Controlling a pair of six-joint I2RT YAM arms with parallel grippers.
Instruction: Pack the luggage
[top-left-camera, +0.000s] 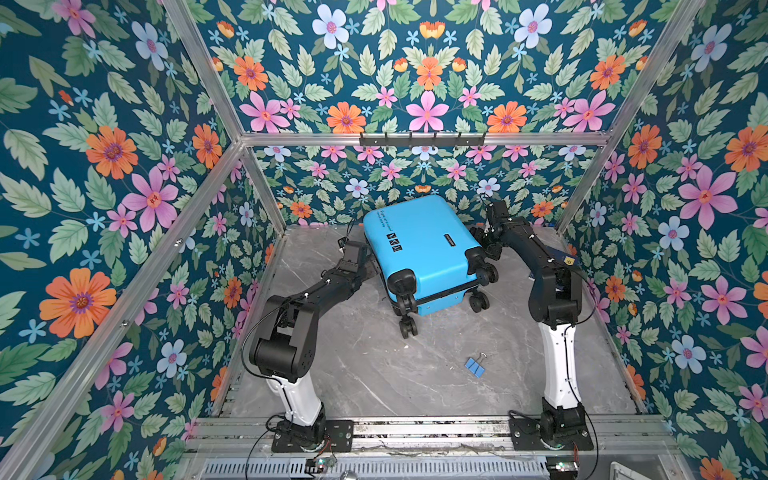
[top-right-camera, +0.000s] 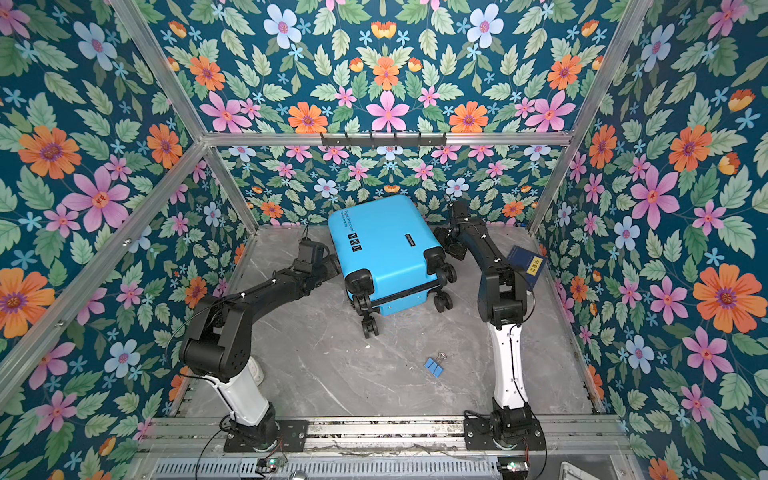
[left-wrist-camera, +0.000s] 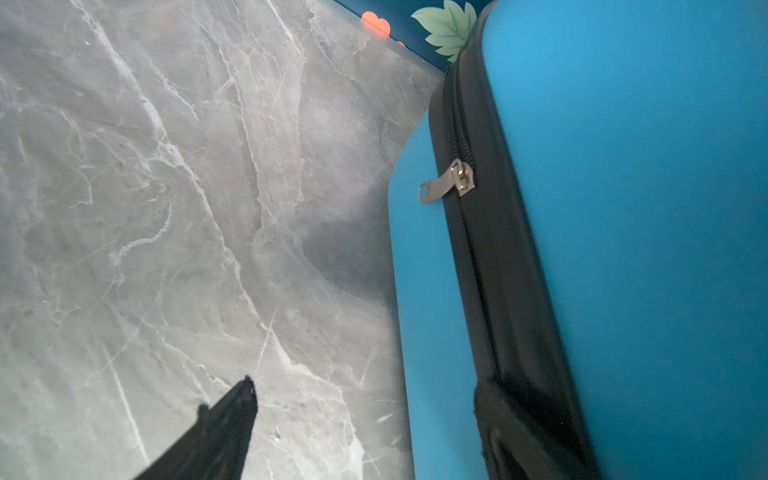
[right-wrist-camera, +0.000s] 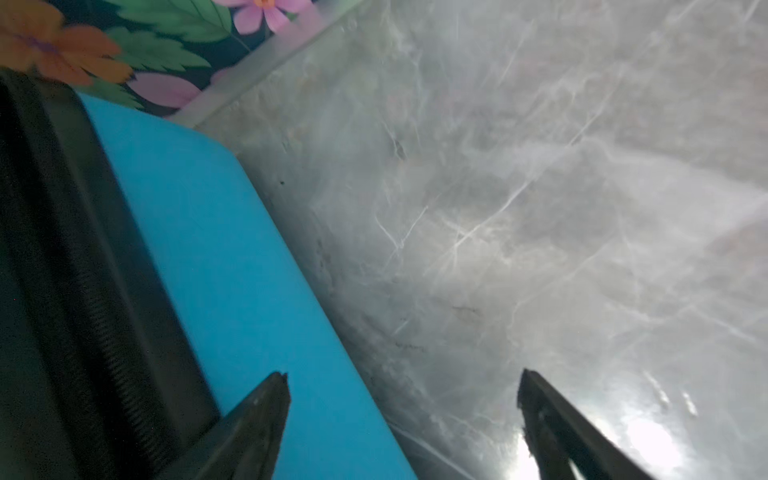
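Left gripper (left-wrist-camera: 365, 382) and right gripper (right-wrist-camera: 403, 372) are holding their jaws wide apart, gripping nothing, flanking the luggage (top-left-camera: 419, 245), which is lying on the marble table (top-left-camera: 374, 374).

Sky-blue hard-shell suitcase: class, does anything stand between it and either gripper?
Nothing visible does. The left gripper and right gripper, both open, sit close beside opposite sides of the sky-blue hard-shell suitcase, above the grey marble tabletop.
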